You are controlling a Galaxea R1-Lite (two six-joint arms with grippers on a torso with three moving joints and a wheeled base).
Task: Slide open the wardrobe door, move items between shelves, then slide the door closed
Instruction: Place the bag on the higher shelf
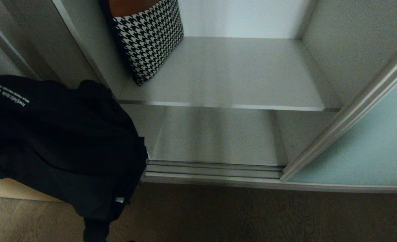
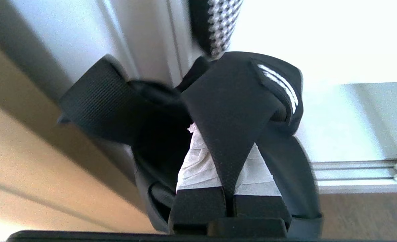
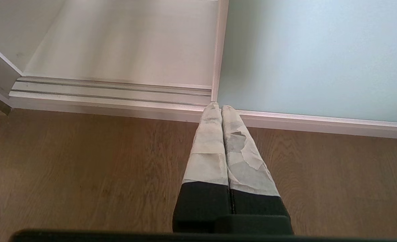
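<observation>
Black bag (image 1: 67,148); black-white houndstooth piece (image 1: 149,37); teal door (image 1: 370,151).

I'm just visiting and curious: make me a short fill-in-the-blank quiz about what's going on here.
1. The left gripper is shut on the strap of the ____ bag.
2. The houndstooth piece stands on the ____ shelf.
3. The right gripper hangs over the wooden ____.

Missing words: black; upper; floor

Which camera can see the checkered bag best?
The head view: the checkered bag stands on the upper shelf, leaning against the wardrobe's left wall. The left wrist view shows only a blurry sliver of it. The right wrist view doesn't show it.
</observation>
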